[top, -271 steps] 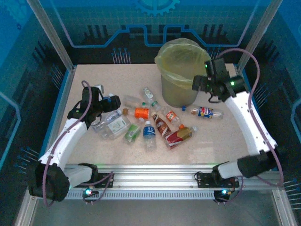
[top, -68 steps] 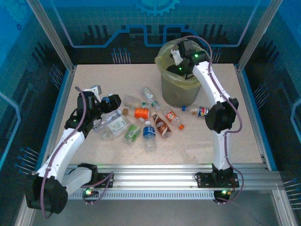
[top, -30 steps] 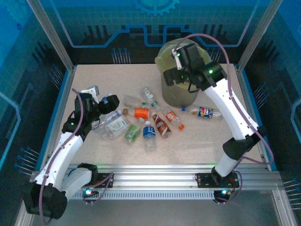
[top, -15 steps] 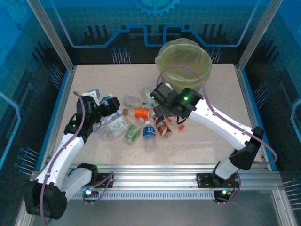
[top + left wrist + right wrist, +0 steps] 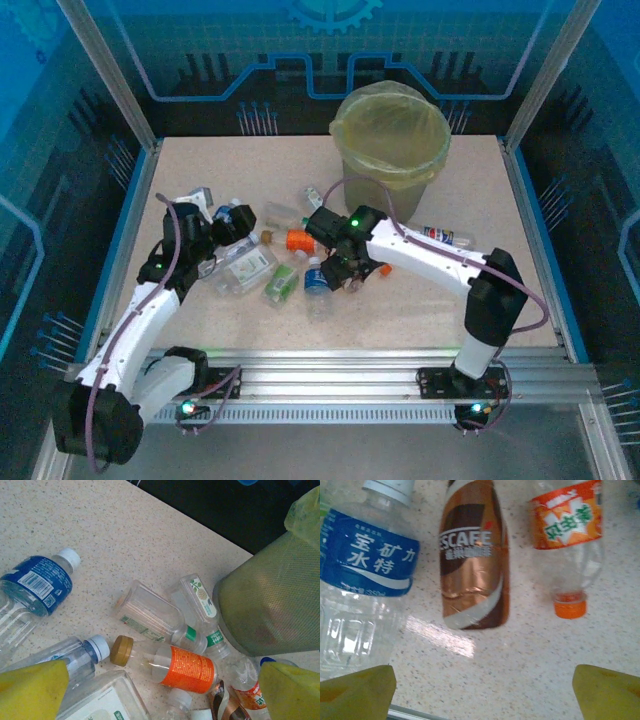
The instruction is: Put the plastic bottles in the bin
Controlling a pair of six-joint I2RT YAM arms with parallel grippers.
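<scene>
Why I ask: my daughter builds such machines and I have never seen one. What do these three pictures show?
These are two robot arms bolted at the near edge of a table. The overhead picture is taken from above and behind them. The other two come from small cameras on the wrists, so the yellow shapes in the bottom corners are each arm's own fingers. On the table lie plastic bottles, and a bin lined with a yellow-green bag stands at the far side. The left gripper is open over the pile. The right gripper is open over a brown coffee bottle, which lies between a blue-labelled water bottle and an orange-labelled bottle. Neither holds anything.
</scene>
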